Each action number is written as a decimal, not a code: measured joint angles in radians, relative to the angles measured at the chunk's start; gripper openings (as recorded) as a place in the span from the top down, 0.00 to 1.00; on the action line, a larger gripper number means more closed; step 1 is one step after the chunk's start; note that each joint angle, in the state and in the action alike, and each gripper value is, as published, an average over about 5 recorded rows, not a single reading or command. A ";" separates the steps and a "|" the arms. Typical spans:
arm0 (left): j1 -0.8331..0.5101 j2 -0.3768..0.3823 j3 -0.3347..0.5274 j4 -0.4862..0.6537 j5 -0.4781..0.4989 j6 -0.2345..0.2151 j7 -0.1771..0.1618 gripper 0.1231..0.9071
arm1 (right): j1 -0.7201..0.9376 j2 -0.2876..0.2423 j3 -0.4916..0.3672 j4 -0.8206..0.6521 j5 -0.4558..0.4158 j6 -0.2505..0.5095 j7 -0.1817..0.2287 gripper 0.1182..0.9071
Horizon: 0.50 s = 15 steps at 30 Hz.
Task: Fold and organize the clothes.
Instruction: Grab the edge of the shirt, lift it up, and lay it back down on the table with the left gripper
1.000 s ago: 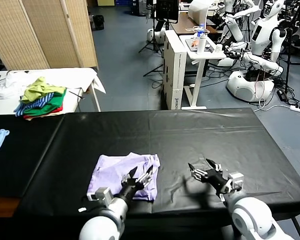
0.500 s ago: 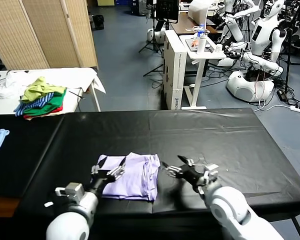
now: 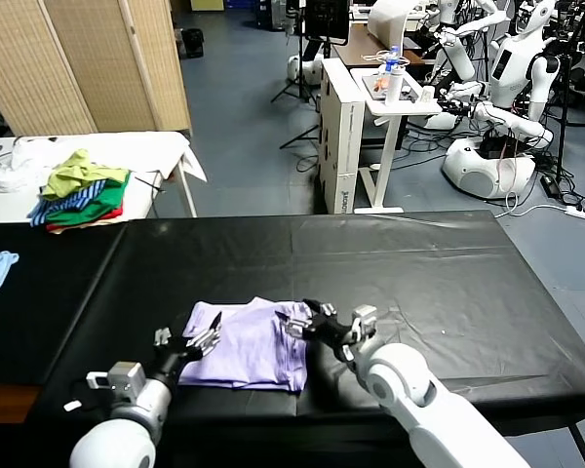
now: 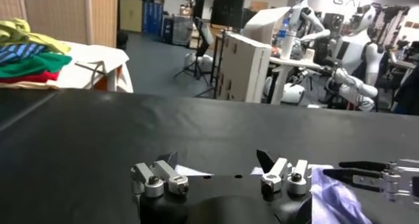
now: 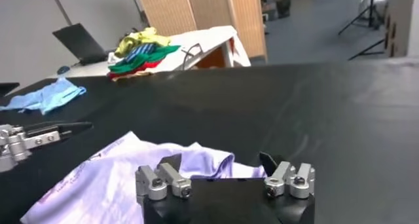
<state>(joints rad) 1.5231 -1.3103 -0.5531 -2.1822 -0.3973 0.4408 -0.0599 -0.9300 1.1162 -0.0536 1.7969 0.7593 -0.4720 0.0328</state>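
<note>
The T-shirt (image 3: pixel 253 341) is pale lavender, of thin soft fabric, and lies folded into a rumpled, roughly rectangular bundle on the black table's near edge — left of the middle in the head view. Its surface is creased, with folds running along its right side. A faint darker purple print shows on one flap — seen from the right wrist.
</note>
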 joint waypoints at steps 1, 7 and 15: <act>0.001 0.001 -0.003 0.000 0.000 0.000 0.000 0.00 | -0.002 0.000 0.001 0.000 0.000 0.001 -0.001 0.34; 0.003 0.004 -0.015 0.004 -0.001 0.001 -0.001 0.00 | -0.027 -0.019 0.022 0.024 -0.001 -0.006 0.011 0.78; 0.000 -0.002 -0.016 0.020 0.003 -0.004 0.001 0.00 | -0.063 -0.031 0.053 0.045 -0.012 -0.022 0.008 0.97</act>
<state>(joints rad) 1.5236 -1.3124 -0.5696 -2.1625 -0.3943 0.4365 -0.0584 -0.9927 1.0851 -0.0003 1.8423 0.7469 -0.4940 0.0412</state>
